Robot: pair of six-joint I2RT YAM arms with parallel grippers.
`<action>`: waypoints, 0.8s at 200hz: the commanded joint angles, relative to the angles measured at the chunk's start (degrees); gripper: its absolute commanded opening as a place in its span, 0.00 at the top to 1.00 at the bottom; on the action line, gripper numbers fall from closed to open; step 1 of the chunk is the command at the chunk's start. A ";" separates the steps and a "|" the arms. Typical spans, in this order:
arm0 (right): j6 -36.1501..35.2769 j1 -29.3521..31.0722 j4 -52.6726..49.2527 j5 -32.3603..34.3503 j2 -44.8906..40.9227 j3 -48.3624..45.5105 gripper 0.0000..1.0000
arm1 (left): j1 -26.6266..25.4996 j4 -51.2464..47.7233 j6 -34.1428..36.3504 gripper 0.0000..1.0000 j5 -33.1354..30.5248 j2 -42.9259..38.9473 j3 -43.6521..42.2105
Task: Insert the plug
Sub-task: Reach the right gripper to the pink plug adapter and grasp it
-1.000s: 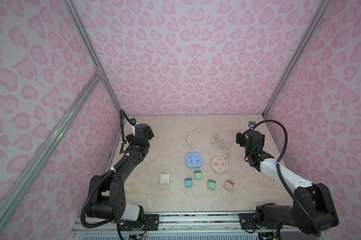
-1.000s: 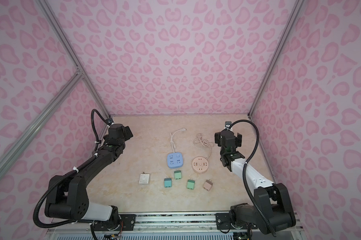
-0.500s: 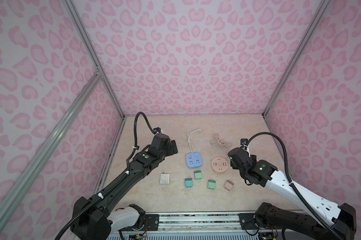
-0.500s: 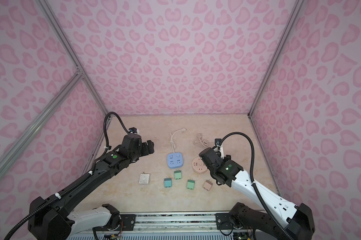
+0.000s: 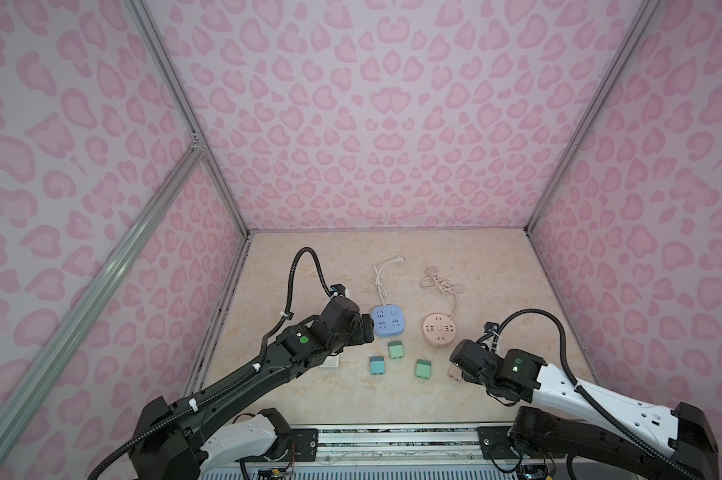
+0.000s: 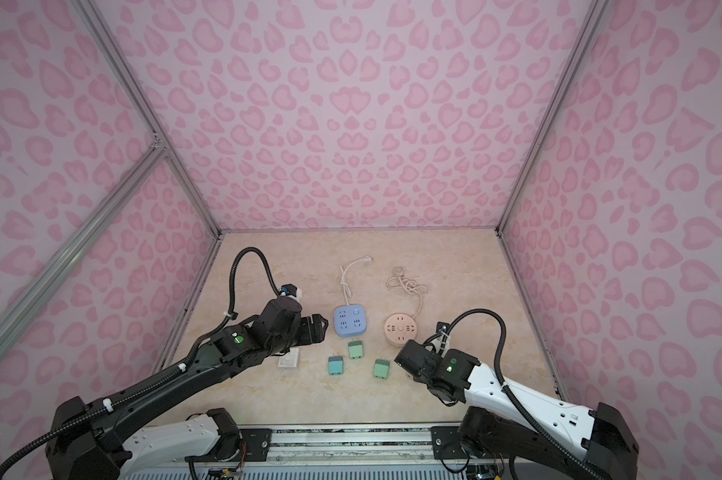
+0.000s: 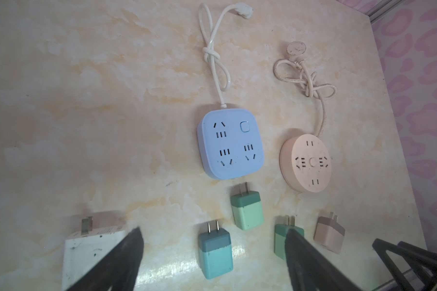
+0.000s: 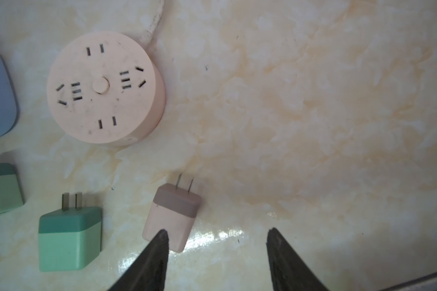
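Several plugs lie on the marble floor in front of a blue square socket block (image 5: pixel 388 321) and a pink round socket block (image 5: pixel 439 330). My left gripper (image 7: pixel 213 231) hangs open above the row. The teal plug (image 7: pixel 215 252) shows between its fingers, which do not touch it, and the white plug (image 7: pixel 91 249) is under one finger. My right gripper (image 8: pixel 217 231) is open and low over the floor. The pink plug (image 8: pixel 172 214) lies prongs forward at one fingertip (image 8: pixel 162 236), partly in the gap. A light green plug (image 7: pixel 247 210) and a darker green plug (image 8: pixel 69 239) lie between.
Both socket blocks trail knotted cords (image 7: pixel 215 58) toward the back wall. Pink patterned walls close the floor on three sides, and a metal rail (image 5: pixel 392 436) runs along the front. Bare floor (image 8: pixel 313 113) lies to the right of the pink round block.
Both arms have swung in from the side walls and come down over the row of plugs. The right jaws have narrowed, and the left jaws have narrowed slightly.
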 commanded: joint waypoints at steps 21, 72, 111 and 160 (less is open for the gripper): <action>7.00 0.06 6.18 -0.99 -1.02 -3.80 0.37 | -0.33 2.21 0.30 0.10 -1.29 -0.51 -0.45; 6.03 -0.07 10.25 -2.18 4.31 -2.03 0.39 | -0.39 1.55 0.76 0.10 -1.76 -0.23 0.71; 6.19 -0.34 13.16 -4.41 8.56 -1.32 0.42 | -0.35 1.59 0.67 0.10 -1.98 -0.32 0.65; 8.01 -0.73 17.71 -7.86 12.79 -3.04 0.43 | -0.45 0.66 1.19 0.10 -2.35 0.30 1.09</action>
